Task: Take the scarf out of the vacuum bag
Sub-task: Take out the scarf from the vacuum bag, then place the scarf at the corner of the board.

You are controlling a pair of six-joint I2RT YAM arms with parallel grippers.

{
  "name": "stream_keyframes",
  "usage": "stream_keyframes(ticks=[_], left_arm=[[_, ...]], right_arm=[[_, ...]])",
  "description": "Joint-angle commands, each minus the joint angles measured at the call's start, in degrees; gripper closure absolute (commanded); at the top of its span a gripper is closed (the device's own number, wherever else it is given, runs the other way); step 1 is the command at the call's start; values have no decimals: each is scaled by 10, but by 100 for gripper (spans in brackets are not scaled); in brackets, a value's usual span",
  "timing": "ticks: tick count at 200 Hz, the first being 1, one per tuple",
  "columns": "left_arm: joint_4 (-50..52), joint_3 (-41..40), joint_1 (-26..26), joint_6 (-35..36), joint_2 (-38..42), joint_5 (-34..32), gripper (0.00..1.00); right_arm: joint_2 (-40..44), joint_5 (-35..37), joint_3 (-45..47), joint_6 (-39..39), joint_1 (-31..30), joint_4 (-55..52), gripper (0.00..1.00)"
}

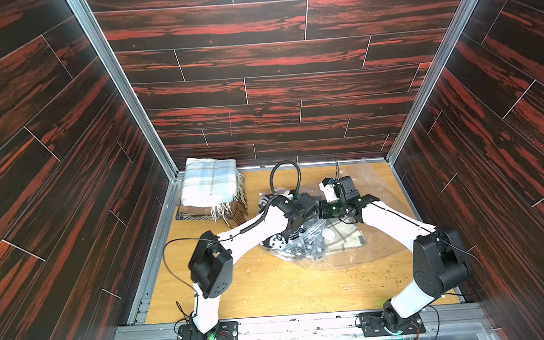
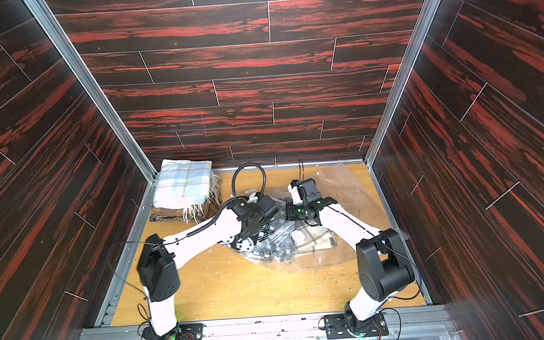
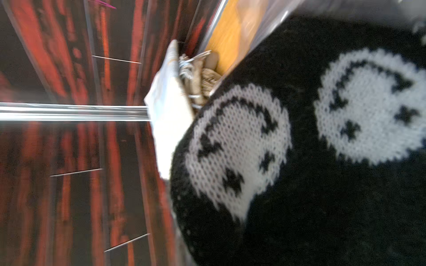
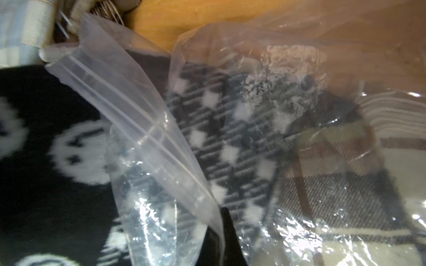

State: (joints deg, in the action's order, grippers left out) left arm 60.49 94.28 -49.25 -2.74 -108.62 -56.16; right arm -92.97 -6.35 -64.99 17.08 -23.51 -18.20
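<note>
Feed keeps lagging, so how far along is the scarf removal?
Done: the clear crinkly vacuum bag is unzipped. In hand: the black knit scarf with white faces lies partly outside it, while the right claw pinches the bag's edge. Remaining: pulling that scarf fully free.

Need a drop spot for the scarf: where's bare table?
Bare: near table between vacuum bag and arm bases; small strip between folded scarf stack and left arm. Crowded: centre to far right, covered by the bag.
</note>
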Motion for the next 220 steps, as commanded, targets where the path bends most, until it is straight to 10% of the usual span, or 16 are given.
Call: stream_keyframes(ticks=[1, 102, 153, 220], left_arm=[[-40, -40, 3, 79, 101, -113, 100], [-336, -305, 32, 459, 353, -56, 100], [-447, -391, 139, 548, 515, 131, 100], [-484, -371, 297, 599, 541, 253, 100]], right_arm=[[-5, 12, -10, -4, -1, -13, 100], [47, 2, 13, -26, 3, -8, 100], [45, -22, 20, -26, 16, 5, 100], [45, -34, 20, -26, 18, 7, 100]])
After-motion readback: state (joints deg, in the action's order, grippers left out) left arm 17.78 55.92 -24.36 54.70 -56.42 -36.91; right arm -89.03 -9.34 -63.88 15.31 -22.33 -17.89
